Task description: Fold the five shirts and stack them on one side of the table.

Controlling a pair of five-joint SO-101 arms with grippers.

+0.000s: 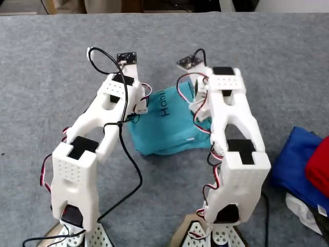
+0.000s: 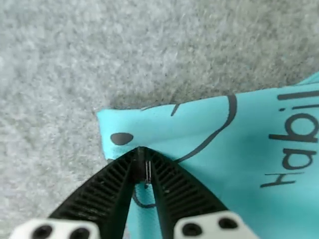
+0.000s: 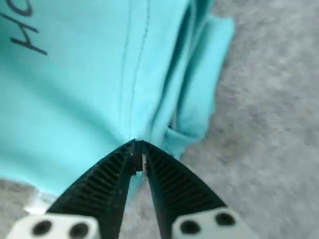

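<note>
High view: the teal shirt (image 1: 167, 131) lies partly folded on the table (image 1: 46, 56) between the two arms, which cover its side edges. A blue shirt (image 1: 293, 164) and a red shirt (image 1: 320, 167) are cut off at the right edge.

Left wrist view: the left gripper (image 2: 143, 167) is pinched onto the teal shirt near a corner.

Right wrist view: the right gripper (image 3: 138, 158) is clamped on its bunched folds, and the layers are hard to tell apart.

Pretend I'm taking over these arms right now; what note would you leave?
Left gripper: shut on a corner of the teal shirt.
Right gripper: shut on its opposite, folded edge.
The shirt lies partly folded at the middle of the table.
A blue shirt and a red shirt lie heaped at its right edge, apparently unfolded.
Left: finish this fold, stack it, then the others.
</note>
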